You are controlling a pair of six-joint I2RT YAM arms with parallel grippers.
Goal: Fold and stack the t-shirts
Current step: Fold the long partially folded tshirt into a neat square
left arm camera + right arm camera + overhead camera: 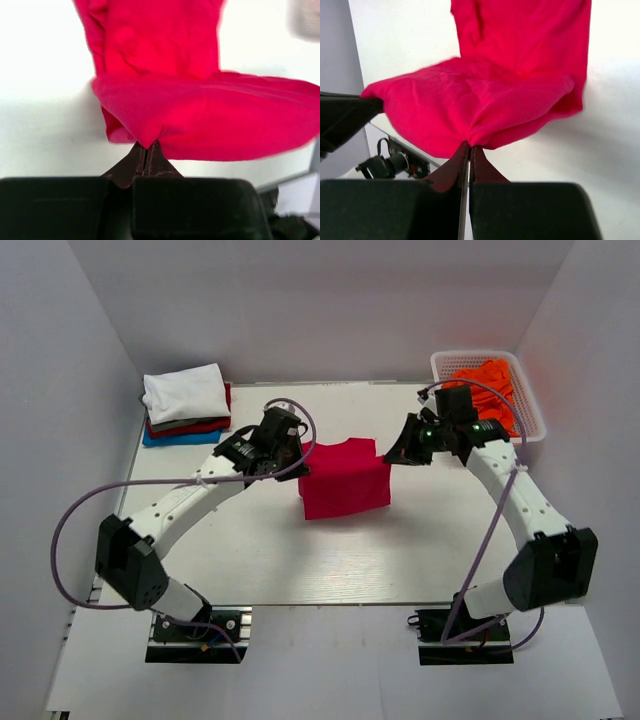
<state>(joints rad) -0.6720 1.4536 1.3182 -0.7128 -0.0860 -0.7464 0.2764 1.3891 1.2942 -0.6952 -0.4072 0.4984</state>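
Observation:
A crimson-red t-shirt [343,478] hangs partly folded at the middle of the table, its far edge lifted between both grippers. My left gripper [301,453] is shut on the shirt's left corner; in the left wrist view the cloth [210,115] bunches at the closed fingertips [148,146]. My right gripper [392,454] is shut on the right corner; in the right wrist view the cloth [485,105] gathers at the closed fingertips [470,146]. The shirt's lower part drapes onto the table.
A stack of folded shirts [186,405], white on top with dark red and blue beneath, lies at the far left. A white basket [528,390] at the far right holds orange shirts [492,380]. White walls enclose the table [250,540].

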